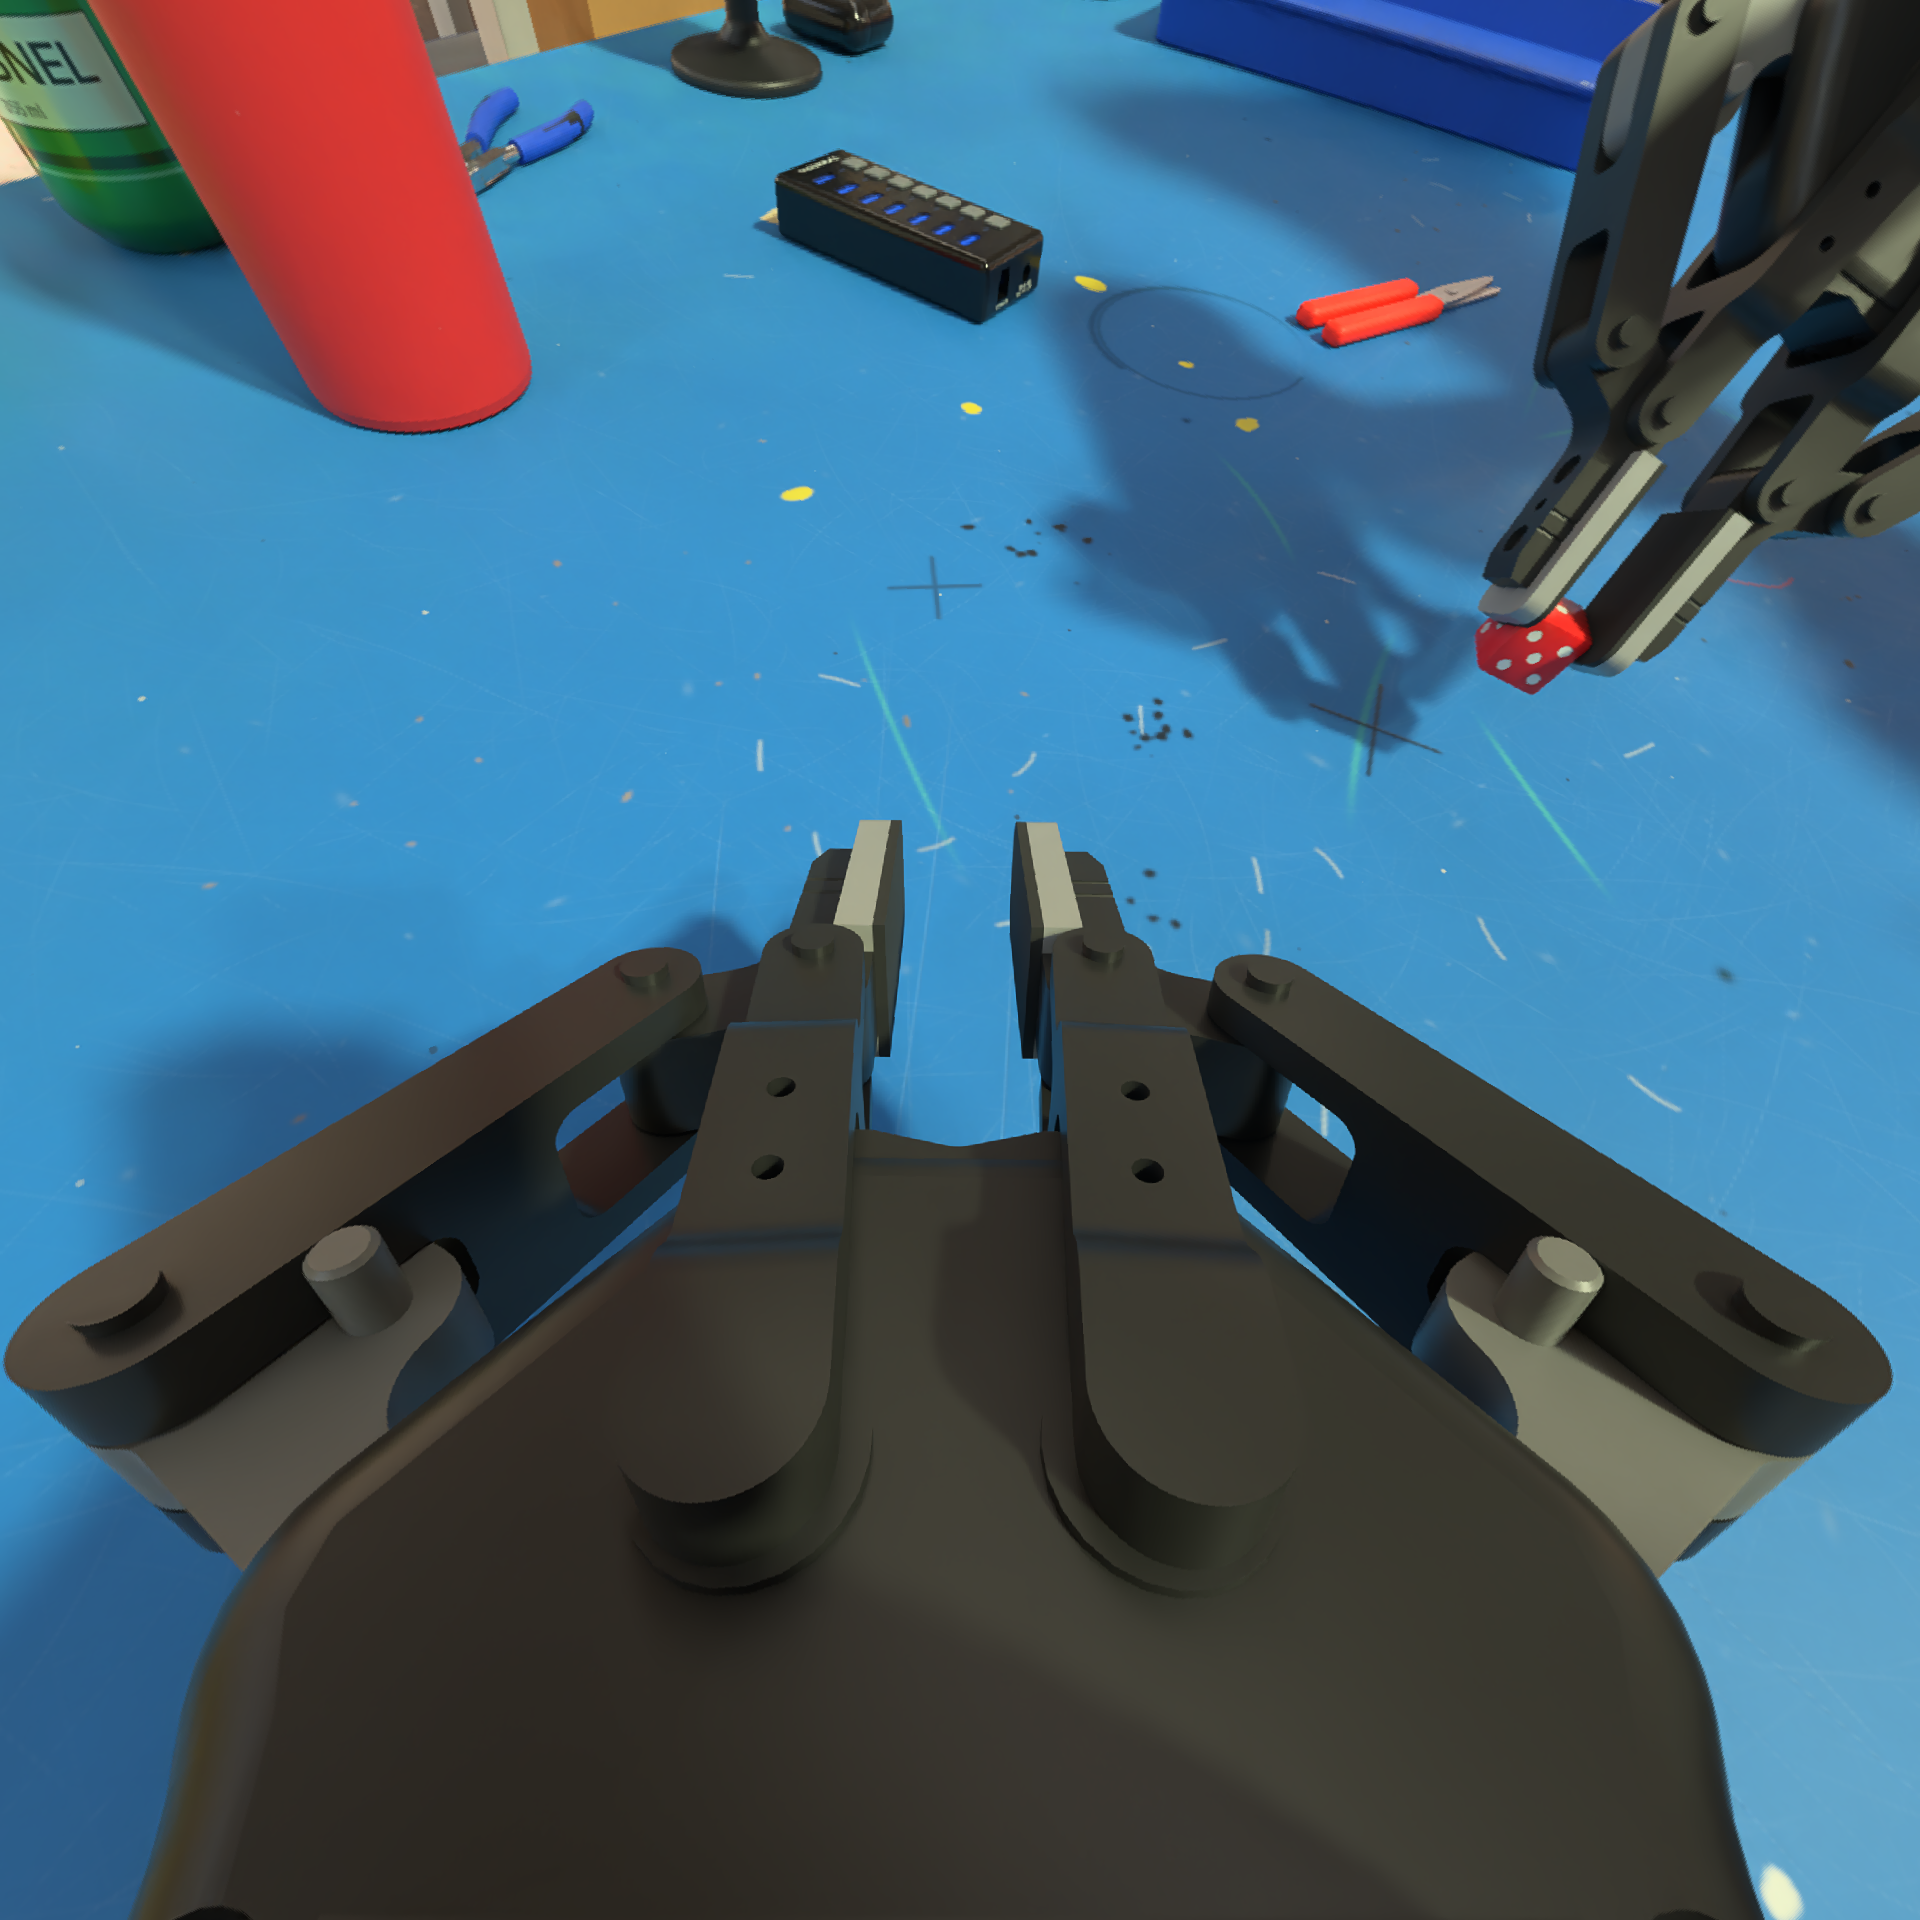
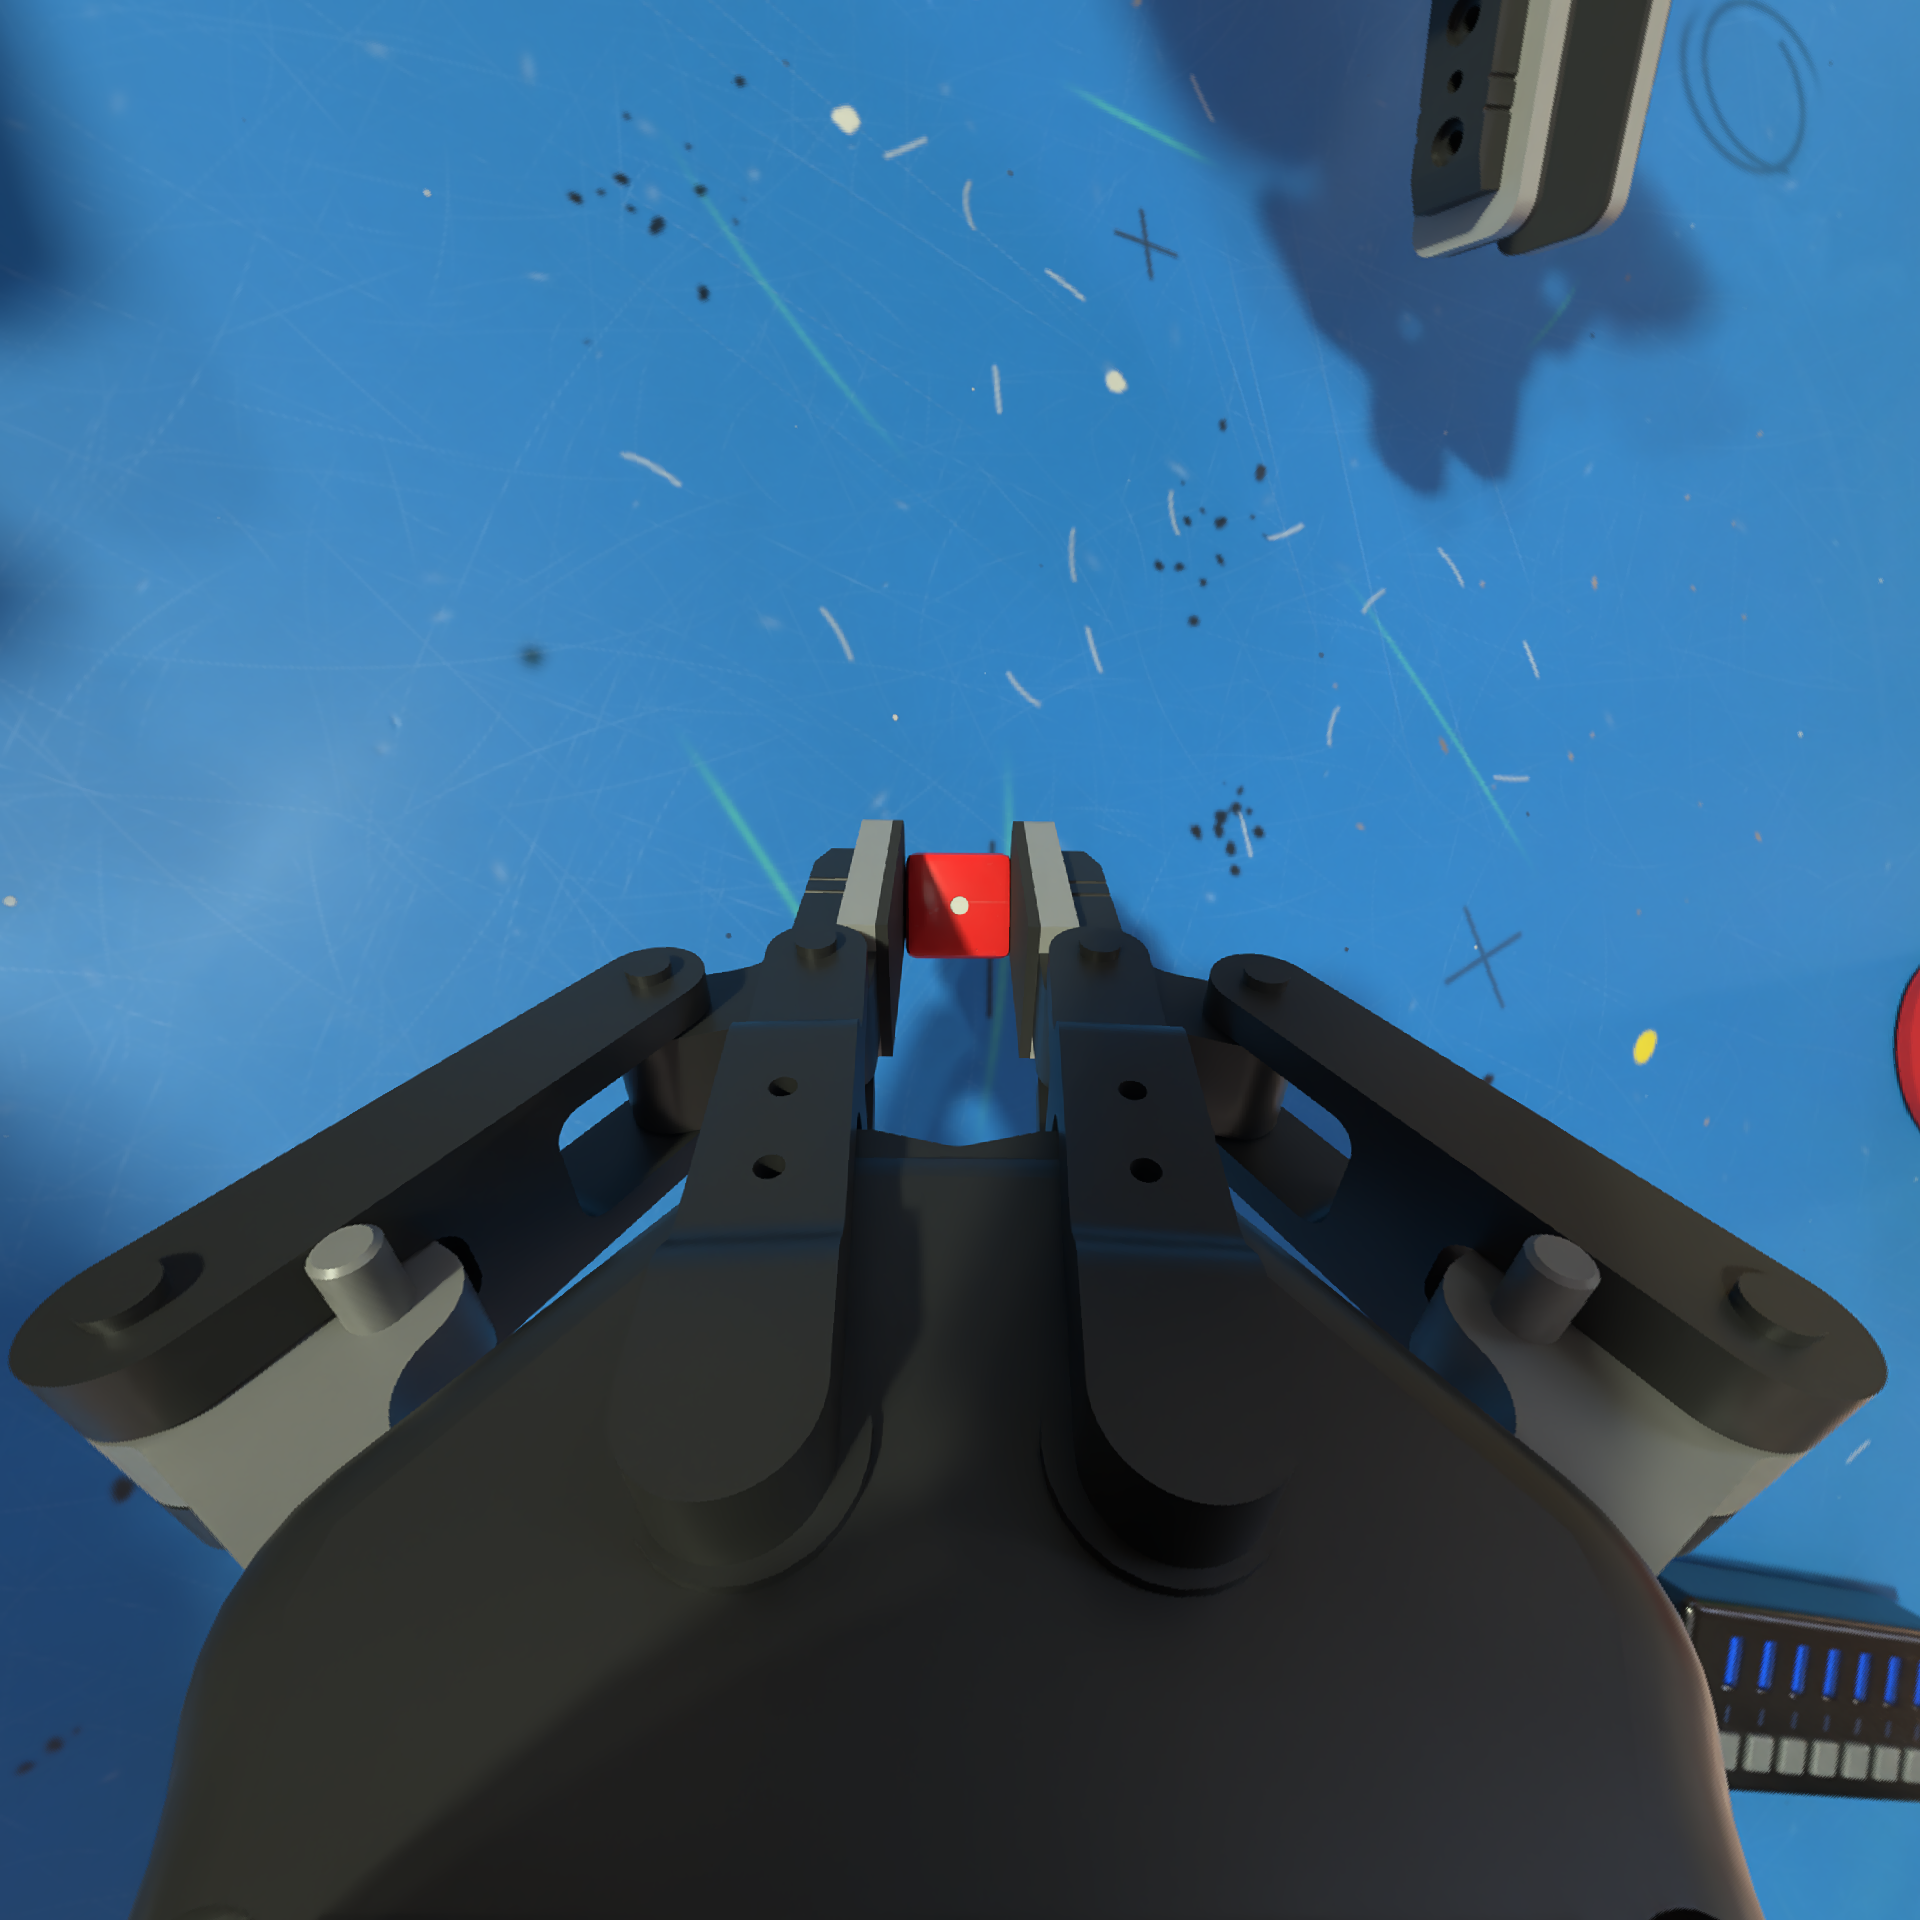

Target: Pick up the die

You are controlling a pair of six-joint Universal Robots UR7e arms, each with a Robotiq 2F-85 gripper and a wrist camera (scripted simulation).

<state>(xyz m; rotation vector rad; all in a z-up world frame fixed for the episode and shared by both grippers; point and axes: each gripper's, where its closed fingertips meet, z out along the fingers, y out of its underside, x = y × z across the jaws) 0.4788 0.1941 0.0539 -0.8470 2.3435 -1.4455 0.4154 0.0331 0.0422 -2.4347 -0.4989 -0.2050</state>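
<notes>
Presently: red die (image 2: 957,904), pinched between right gripper (image 2: 957,883) fingertips, lifted clear of blue table (image 2: 416,520). Left gripper (image 1: 957,883): jaws slightly parted, empty, hovering well apart from die.

Place: you are looking at a workshop bench.
Surface (image 1: 312,727): blue, scratched, flecked with paint and pen marks.
Tools: blue-handled pliers (image 1: 525,135) far left, red-handled snips (image 1: 1382,307) far right.
Gear: black multi-port hub (image 1: 909,237) far centre.

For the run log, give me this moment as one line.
right end effector: shut on die | die: off table | left end effector: empty
</notes>
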